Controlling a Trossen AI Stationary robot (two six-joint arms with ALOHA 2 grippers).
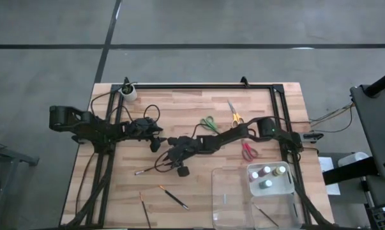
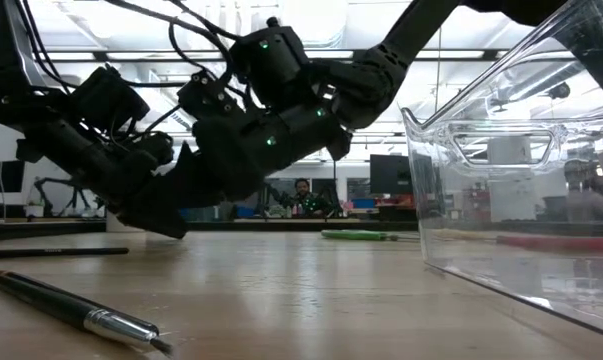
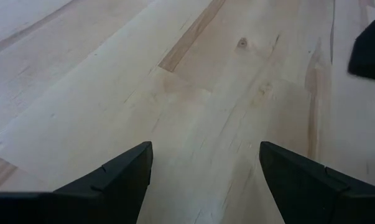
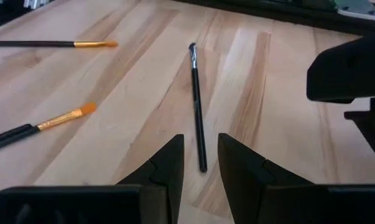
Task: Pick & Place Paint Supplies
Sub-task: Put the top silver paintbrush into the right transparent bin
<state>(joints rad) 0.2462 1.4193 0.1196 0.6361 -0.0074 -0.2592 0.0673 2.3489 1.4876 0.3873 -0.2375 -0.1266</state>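
Right claw (image 4: 201, 144) low over the wood near the middle of the table (image 1: 115, 185), fingers released with only a narrow gap, grasping nothing. Just ahead of its tips, in line with that gap, a black brush (image 4: 196, 99) flat on the boards, silver end pointing away to the left. Beyond, toward the near edge, two orange-tipped brushes (image 4: 50, 121) lying apart from each other. Left claw (image 3: 206, 180) just beside the right one, on its far side, spread wide over bare wood and grasping nothing. Out to the right, green scissors (image 1: 209, 122) and yellow scissors (image 1: 234, 115) toward the far edge, red scissors (image 1: 248, 151) nearer. In the near right corner a clear tray (image 1: 212, 191), with small paint bottles (image 1: 267, 176) standing in its far right compartment. White cup (image 1: 128, 92) at the far left corner.
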